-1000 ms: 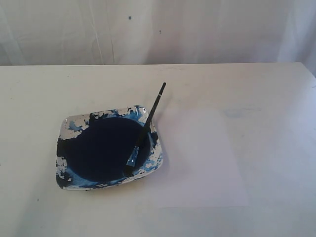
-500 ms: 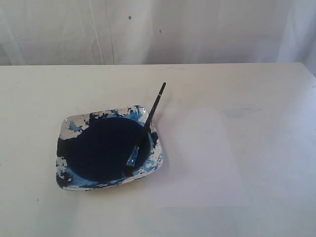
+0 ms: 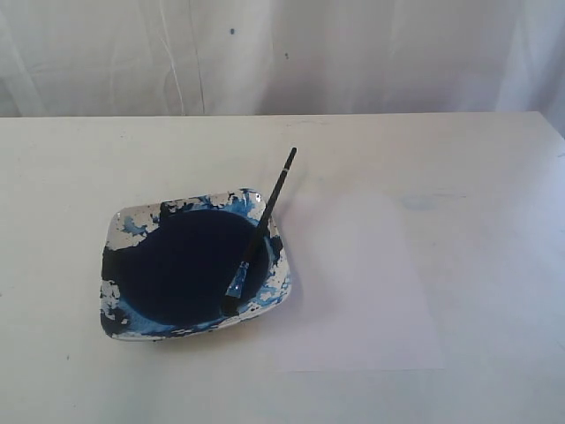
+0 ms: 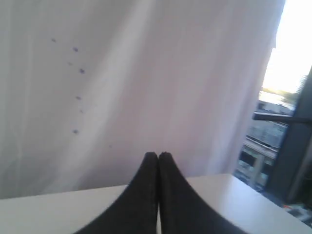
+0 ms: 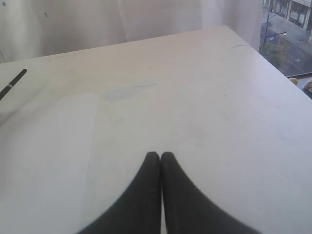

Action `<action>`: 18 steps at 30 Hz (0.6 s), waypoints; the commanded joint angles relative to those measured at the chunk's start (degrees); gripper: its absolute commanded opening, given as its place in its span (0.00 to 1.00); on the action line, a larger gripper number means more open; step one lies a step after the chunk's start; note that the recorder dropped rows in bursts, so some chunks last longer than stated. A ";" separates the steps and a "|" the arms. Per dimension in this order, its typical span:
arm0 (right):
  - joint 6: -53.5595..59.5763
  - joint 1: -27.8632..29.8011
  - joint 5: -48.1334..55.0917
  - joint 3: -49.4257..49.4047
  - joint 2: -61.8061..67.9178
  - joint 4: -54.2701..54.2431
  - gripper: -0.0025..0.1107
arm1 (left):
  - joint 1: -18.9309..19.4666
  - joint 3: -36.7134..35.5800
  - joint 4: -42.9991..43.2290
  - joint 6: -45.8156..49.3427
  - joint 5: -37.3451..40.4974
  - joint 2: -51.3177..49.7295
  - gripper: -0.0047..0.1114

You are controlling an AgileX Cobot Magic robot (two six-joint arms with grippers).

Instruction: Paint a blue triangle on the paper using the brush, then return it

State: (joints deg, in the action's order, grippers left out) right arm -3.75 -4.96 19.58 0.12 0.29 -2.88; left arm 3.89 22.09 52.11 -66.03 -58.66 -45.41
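Note:
The brush [image 3: 261, 230] leans in the paint dish [image 3: 124, 223], its bristles in the dark blue pool and its black handle sticking out over the far right rim. The handle's end also shows in the right wrist view as the brush [image 5: 12, 84]. The paper [image 3: 357, 283] lies flat and blank just right of the dish, and shows as the paper [image 5: 46, 156] in the right wrist view. No blue triangle shows on it. My left gripper [image 4: 158, 155] is shut and empty, facing the curtain. My right gripper [image 5: 160, 155] is shut and empty above the table, beside the paper. Neither arm shows in the exterior view.
A white curtain [image 3: 282, 53] hangs behind the table's far edge. The table's right corner [image 5: 229, 29] ends before a window. A faint bluish smudge [image 3: 422, 201] marks the table right of the paper.

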 commanded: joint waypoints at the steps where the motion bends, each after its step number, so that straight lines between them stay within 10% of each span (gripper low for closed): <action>1: 0.03 -0.15 -0.29 -0.12 -0.29 -0.09 0.02 | 0.05 0.81 5.98 -8.24 -10.46 -8.05 0.04; 10: 0.03 -0.15 -0.29 -0.12 -0.29 -0.09 0.02 | -0.45 -3.02 15.10 -11.73 -11.30 -14.08 0.04; 18: 0.04 -0.15 -7.96 -0.12 -0.29 -0.09 0.02 | -13.69 -4.95 14.28 -8.67 -6.44 -14.07 0.04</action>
State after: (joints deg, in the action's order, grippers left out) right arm -3.75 -4.96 15.74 0.12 0.29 -2.88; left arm -4.80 17.45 66.43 -75.93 -68.49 -59.63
